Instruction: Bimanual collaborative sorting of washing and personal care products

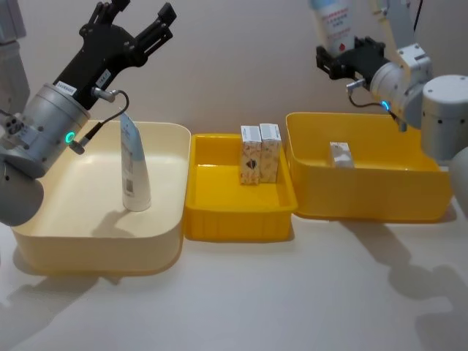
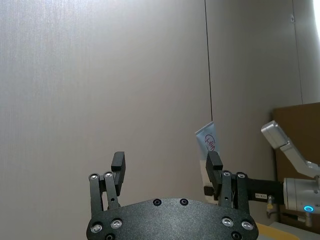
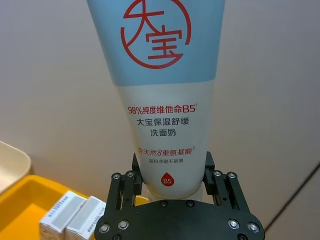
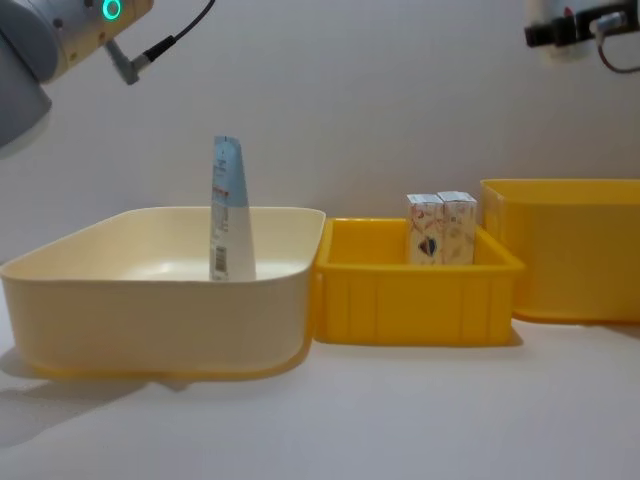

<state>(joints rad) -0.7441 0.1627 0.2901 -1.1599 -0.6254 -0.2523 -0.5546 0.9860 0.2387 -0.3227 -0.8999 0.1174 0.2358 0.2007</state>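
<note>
With the wide tube (image 1: 333, 22) clamped near its cap end by the right gripper (image 1: 349, 58) at the frame's upper right, and the left gripper (image 1: 139, 25) spread empty at upper left, the tube could be tipped or dropped if it is swung sharply.

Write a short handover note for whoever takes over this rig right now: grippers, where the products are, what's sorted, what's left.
Left gripper: open, empty, raised above the cream bin.
Right gripper: shut on the wide tube, held upright, high above the deep yellow bin.
Slim tube: standing in the cream bin.
Two cartons: upright, side by side in the middle yellow tray.
One more carton: in the deep yellow bin.
Done: the slim tube and all three cartons are binned.
Left: the wide tube needs placing; likely in the deep yellow bin, with the right gripper.
</note>
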